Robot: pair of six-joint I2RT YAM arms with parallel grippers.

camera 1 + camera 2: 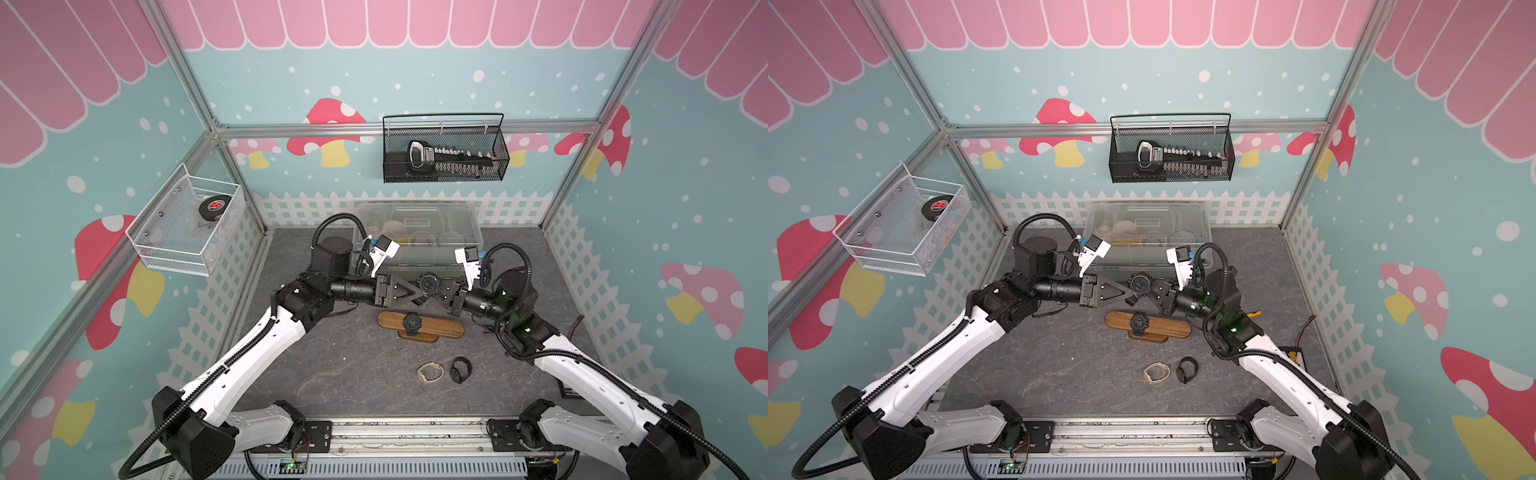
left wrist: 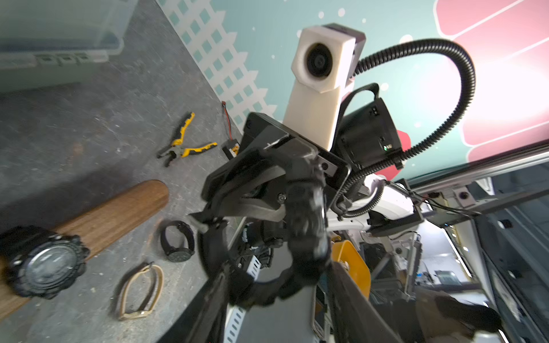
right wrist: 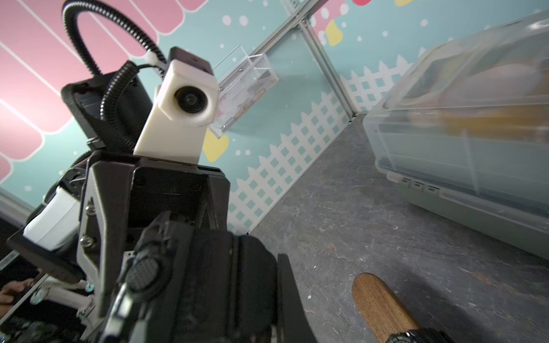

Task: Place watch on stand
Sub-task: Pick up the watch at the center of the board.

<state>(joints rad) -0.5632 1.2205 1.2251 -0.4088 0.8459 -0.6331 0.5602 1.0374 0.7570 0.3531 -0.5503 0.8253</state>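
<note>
— What's around your table?
— You've got teal walls (image 1: 436, 83) with red mushrooms (image 1: 328, 124), pink scallops (image 1: 374, 20) above and a white picket border (image 1: 498, 203) below.
— And beneath?
— Your tabletop (image 1: 332, 374) is grey and stone-patterned, evenly lit.

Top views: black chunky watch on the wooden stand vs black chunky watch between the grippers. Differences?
Pose: stand watch lies across the long brown wooden stand; held watch hangs in mid-air.
Grip: stand watch is free; held watch's strap is in the shut right gripper.
Shared: black, chunky, round, face-up.

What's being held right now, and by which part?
A black watch, pinched by its strap in the shut right gripper; whether the left gripper grips it too cannot be told.
</note>
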